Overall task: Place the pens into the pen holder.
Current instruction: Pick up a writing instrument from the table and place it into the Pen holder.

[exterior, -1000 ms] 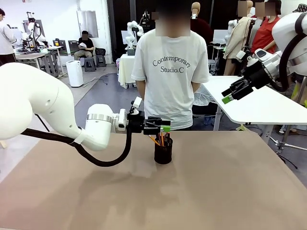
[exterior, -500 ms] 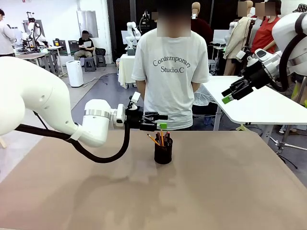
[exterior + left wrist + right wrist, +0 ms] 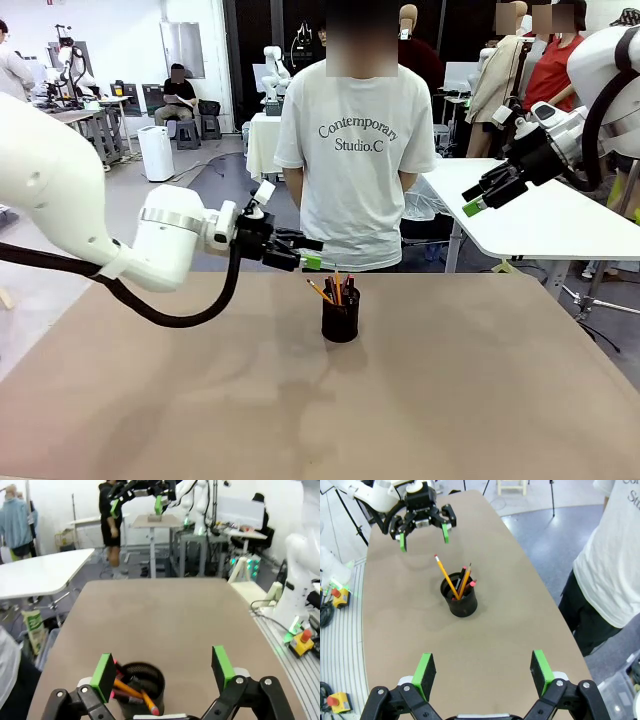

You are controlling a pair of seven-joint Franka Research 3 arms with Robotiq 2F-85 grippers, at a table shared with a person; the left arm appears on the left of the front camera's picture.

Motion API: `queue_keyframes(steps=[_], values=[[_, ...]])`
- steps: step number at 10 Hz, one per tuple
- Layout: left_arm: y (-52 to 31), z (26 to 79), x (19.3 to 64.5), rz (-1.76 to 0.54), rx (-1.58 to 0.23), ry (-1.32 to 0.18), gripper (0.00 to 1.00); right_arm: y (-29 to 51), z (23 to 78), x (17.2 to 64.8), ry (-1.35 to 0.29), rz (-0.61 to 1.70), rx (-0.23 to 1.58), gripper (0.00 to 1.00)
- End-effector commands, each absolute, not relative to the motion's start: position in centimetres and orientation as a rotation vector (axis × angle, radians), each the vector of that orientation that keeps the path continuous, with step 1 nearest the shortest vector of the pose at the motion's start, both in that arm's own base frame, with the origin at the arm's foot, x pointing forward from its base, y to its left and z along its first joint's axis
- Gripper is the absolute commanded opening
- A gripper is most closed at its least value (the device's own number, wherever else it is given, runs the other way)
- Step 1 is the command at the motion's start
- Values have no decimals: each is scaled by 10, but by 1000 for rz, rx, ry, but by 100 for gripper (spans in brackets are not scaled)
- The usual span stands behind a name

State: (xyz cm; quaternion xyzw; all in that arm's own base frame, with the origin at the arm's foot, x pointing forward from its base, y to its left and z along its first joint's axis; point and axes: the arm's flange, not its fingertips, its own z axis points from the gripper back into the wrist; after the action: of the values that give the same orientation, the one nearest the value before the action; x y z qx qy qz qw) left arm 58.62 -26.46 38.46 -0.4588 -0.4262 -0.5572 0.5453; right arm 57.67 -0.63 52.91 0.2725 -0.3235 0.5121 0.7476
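Pens [image 3: 337, 291], about 5 thin sticks, stand upright-tilted inside the small black mesh pen holder [image 3: 341, 317] at centre frame on the tan desk [image 3: 450, 400]. Left gripper [image 3: 308, 252], spread and empty, hangs just upper left; right gripper [image 3: 478, 200], spread, sits far upper right.

Black mesh pen holder [image 3: 459, 601], matt table [image 3: 410, 630]

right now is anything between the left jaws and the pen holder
Nothing visible is. The left gripper hangs open, up and to the robot's left of the pen holder, with only air and bare table between them. The pens already stand inside it.
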Motion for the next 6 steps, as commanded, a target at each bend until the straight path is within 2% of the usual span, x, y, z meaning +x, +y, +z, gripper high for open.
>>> queue_keyframes(steps=[1, 6], values=[[-252, 401, 569, -1323, -980, -1012, 100, -5, 532, 579, -716, 1118, 590, 100], [-221, 425, 552, -1273, -781, -879, 100, -5, 532, 579, -716, 1118, 590, 100]])
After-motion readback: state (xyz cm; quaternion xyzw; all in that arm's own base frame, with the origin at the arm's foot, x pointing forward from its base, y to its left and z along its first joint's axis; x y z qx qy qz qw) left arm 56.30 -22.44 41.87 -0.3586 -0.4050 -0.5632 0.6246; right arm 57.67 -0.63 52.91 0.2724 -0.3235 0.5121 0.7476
